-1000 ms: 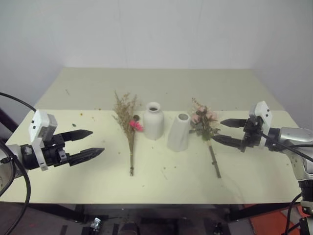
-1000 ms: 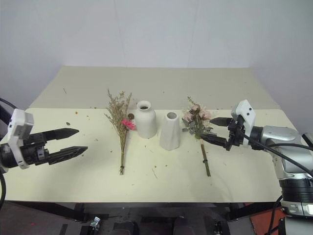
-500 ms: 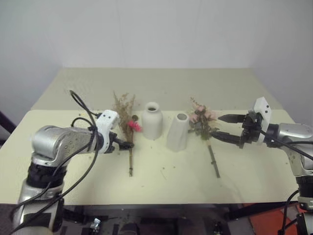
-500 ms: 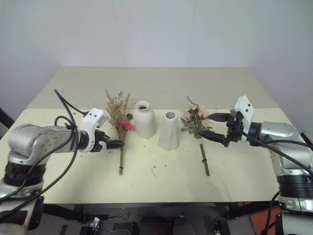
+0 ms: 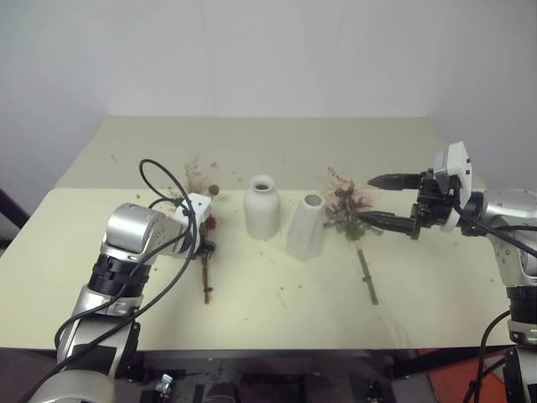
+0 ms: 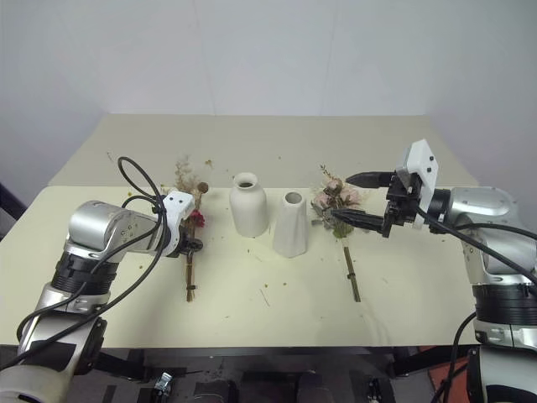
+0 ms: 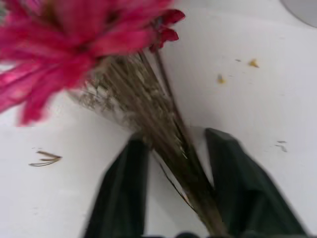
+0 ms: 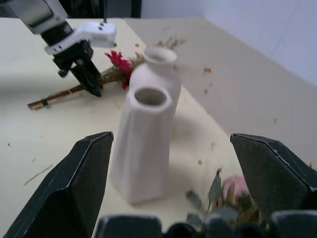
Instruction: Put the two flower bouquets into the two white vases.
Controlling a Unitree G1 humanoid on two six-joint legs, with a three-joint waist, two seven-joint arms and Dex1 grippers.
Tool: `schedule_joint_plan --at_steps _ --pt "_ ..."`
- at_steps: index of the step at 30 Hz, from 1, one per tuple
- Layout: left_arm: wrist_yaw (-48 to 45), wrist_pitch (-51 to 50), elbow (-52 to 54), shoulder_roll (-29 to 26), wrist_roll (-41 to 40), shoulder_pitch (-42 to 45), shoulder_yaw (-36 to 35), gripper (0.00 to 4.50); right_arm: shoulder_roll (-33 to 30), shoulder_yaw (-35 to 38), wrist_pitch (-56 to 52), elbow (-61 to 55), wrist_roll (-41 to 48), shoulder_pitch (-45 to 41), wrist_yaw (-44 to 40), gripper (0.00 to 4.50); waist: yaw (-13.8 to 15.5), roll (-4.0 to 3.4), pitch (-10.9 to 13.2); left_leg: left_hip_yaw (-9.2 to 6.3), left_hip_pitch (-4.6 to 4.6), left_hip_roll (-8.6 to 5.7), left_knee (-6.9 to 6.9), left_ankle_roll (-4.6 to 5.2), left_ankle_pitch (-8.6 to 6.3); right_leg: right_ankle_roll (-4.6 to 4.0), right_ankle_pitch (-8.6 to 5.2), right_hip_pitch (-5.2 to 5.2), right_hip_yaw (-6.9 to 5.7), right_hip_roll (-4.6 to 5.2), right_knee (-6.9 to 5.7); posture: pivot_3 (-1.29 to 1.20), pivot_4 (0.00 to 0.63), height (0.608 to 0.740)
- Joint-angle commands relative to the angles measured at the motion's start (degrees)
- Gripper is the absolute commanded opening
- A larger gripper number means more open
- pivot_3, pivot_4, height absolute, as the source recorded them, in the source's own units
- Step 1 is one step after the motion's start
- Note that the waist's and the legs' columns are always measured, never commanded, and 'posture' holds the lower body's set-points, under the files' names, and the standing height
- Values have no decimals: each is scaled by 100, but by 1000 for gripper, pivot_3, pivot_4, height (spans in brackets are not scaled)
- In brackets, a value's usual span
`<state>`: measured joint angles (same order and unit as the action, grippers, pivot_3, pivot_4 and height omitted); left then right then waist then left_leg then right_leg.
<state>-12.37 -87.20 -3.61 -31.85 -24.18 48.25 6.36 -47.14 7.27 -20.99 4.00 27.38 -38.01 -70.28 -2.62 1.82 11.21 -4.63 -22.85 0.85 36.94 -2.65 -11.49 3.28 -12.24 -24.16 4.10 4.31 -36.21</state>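
Left gripper (image 7: 173, 198) fingers (image 7: 121, 198) straddle stem bundle of dry grass bouquet (image 5: 201, 243), stems between them; whether clenched tight cannot tell. Pink daisy (image 7: 74, 39) just beyond fingertips. Bouquet lies on bench (image 5: 277, 311), left of bottle vase (image 5: 262, 207). Right gripper (image 5: 390, 201) fingers (image 8: 74, 183) released, spread wide, hovering beside rose bouquet (image 5: 351, 214), not gripping. Rose bouquet lies on bench right of tapered vase (image 5: 306, 227). Both vases upright, side by side at bench centre.
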Motion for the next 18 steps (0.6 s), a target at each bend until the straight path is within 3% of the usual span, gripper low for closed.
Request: schedule_joint_plan --at_steps 1,3,11,18 --pt "175 239 67 7 326 107 -293 441 44 44 208 46 68 -255 -113 4500 6 0 0 0 -1 -1 0 0 0 -3 2 -1 0 1 0 0 150 740" --pt "235 523 223 -85 489 59 -418 53 72 26 230 141 61 -336 -188 4500 10 0 0 0 -4 -2 0 0 0 -7 5 -3 0 3 1 0 150 740" --pt "-242 2397 531 -472 568 150 -1217 53 121 -95 352 463 24 -530 -517 4500 2 0 0 1 -2 -2 0 -1 1 -25 16 -3 0 4 2 0 150 740" --pt "-868 4278 189 38 117 812 -1900 53 231 -178 368 630 -9 -747 -568 4500 35 0 0 1 -10 -5 1 -2 1 -22 19 -3 -2 9 9 0 150 740"
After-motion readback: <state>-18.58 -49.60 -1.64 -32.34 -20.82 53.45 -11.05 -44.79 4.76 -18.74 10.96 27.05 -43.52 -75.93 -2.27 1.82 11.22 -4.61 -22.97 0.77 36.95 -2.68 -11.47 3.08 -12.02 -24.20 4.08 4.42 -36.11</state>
